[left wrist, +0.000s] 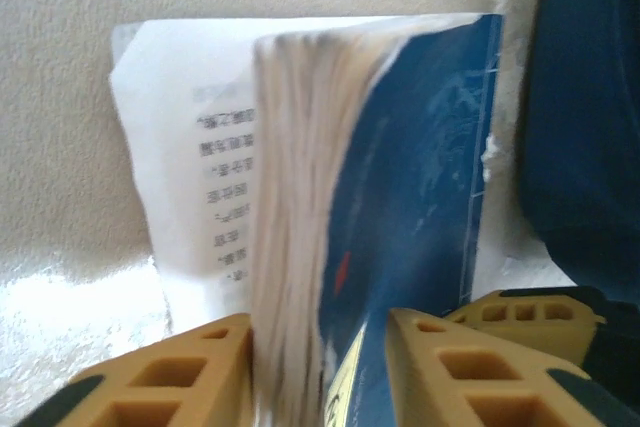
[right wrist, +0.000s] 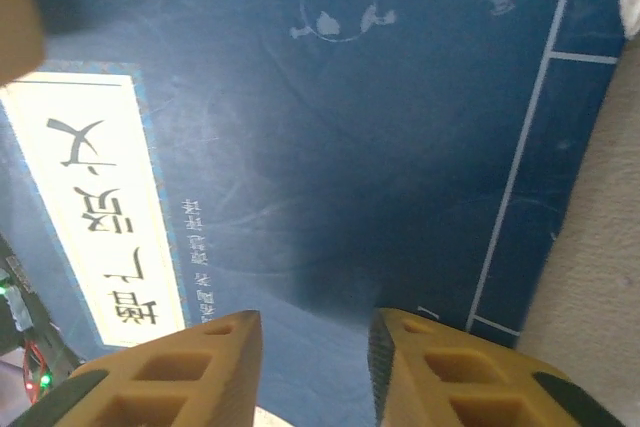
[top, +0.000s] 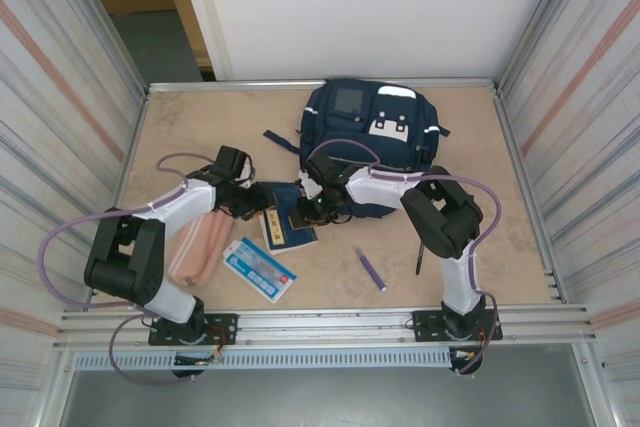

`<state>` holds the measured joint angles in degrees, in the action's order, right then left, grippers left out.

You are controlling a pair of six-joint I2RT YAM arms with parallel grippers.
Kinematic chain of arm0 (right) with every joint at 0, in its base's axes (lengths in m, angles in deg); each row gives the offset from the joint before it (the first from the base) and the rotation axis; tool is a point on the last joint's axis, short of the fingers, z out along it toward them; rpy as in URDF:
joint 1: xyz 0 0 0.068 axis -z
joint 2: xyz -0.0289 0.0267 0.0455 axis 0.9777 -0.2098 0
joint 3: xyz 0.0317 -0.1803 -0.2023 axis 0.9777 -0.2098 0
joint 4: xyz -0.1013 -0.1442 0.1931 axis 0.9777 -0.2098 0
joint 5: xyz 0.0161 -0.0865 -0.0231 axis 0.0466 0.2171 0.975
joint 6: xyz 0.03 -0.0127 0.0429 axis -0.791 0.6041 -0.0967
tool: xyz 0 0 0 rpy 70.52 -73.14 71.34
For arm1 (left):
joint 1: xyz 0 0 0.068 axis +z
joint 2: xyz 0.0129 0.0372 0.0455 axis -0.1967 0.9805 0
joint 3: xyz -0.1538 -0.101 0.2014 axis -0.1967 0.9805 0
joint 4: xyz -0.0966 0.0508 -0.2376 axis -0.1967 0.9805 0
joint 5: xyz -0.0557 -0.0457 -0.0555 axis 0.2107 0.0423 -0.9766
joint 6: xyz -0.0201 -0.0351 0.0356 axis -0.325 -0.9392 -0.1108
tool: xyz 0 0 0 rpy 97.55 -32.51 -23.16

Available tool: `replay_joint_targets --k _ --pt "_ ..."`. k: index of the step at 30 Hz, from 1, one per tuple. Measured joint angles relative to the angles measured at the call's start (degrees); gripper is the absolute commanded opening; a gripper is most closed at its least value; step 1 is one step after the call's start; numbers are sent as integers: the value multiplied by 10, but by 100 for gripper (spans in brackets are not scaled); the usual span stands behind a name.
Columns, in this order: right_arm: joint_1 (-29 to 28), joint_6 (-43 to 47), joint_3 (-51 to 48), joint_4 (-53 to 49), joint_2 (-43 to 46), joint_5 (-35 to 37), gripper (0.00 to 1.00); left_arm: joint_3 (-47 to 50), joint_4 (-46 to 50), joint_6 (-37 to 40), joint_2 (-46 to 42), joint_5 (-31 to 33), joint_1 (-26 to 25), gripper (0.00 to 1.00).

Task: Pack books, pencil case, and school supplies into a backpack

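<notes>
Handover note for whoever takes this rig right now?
Left gripper: astride the page edge of the thin navy book, grip unclear.
Right gripper: open over its cover.
On the table, nearer than the large navy fabric backpack: soft salmon-pink pencil case, flat light-blue-and-white booklet, slim purple pen.
Done: nothing visibly packed.
Left: all of it into the backpack.

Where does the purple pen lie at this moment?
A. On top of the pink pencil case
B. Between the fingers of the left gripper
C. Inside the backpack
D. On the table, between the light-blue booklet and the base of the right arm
D: the top view shows the purple pen lying on the table, to the right of the booklet and well apart from the backpack.
</notes>
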<state>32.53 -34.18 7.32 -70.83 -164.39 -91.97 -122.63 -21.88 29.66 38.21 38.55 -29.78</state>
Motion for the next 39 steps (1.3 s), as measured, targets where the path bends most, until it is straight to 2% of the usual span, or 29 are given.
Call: replay_joint_targets --k 5,12,16,20,26,29,34,39 --pt "1 4 0 -28 18 52 47 0 1 13 31 -2 0 15" --pt "-3 5 -10 -35 32 106 49 -1 -1 27 35 -15 5 0" --pt "-5 5 -14 -41 38 133 50 -3 -2 34 46 -19 10 0" --pt "-9 5 -19 -58 50 171 58 -2 -10 38 57 -19 12 0" --pt "-7 5 -36 -84 52 186 56 3 -25 42 59 -18 13 0" --pt "2 4 -45 -66 55 152 54 5 -29 45 59 -17 12 0" --pt "27 -43 -84 35 52 -2 51 17 -49 47 59 -17 14 0" --pt "40 -104 -109 124 41 -116 49 35 -74 49 55 -25 20 0"
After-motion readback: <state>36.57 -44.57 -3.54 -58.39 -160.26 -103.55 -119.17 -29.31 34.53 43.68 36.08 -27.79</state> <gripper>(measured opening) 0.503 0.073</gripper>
